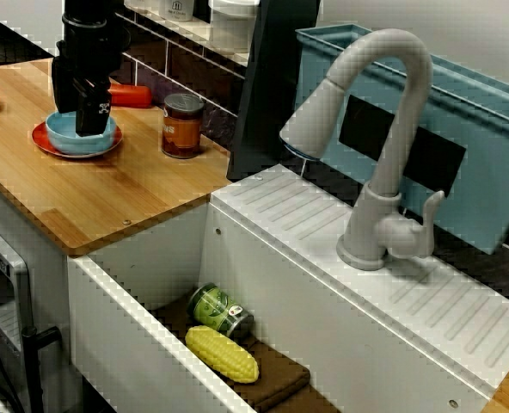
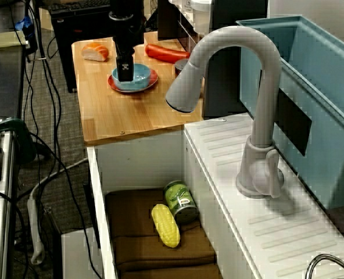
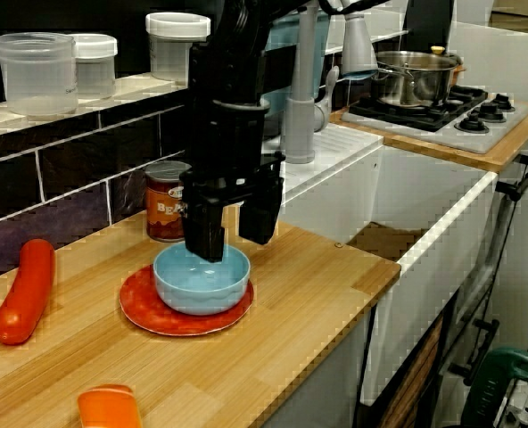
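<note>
Poised over blue bowl (image 3: 202,285) on red plate (image 3: 157,318) with gripper (image 3: 235,242) spread apart (rear rim hidden behind one fingertip (image 3: 209,242)); contact impossible to judge; soup can (image 3: 163,210) behind partly covered.

Hand (image 2: 125,70) at blue bowl (image 2: 139,78) on red plate (image 2: 154,81); corn (image 2: 165,225), green can (image 2: 181,201) in sink (image 2: 137,165).

In the view from the side I lose the far rim of the blue bowl (image 3: 202,283) behind my gripper (image 3: 232,236); the lower edge cuts off the orange piece (image 3: 109,408).
</note>
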Motion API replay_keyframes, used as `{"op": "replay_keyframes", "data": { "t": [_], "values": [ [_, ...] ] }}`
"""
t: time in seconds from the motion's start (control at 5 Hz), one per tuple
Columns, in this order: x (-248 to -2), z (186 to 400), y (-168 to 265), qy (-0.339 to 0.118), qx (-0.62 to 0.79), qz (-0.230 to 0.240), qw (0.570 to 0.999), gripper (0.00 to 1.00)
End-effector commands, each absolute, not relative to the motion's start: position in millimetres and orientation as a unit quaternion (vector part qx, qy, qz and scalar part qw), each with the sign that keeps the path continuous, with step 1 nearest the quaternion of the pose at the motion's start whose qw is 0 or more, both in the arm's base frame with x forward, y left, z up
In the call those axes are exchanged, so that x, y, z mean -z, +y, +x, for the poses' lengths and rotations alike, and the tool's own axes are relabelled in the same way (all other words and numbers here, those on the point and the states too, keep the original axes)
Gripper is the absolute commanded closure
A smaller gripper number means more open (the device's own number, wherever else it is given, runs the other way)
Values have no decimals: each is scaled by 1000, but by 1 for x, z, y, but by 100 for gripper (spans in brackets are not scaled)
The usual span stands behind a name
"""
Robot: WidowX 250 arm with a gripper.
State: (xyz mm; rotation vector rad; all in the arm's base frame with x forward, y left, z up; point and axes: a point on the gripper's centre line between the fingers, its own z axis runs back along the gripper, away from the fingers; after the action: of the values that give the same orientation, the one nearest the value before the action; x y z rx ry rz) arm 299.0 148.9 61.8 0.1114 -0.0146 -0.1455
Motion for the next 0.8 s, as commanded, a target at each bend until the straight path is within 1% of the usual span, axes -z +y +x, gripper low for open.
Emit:
{"op": "replay_keyframes", "data": {
  "t": [0.0,0.2,0.4,0.6],
  "values": [
    [-52,308,146,-20,62,72,995,0],
    [-54,314,143,-14,59,61,996,0],
    [-70,318,133,-11,61,28,998,0],
    [-73,318,122,-16,61,19,998,0]
  ]
}}
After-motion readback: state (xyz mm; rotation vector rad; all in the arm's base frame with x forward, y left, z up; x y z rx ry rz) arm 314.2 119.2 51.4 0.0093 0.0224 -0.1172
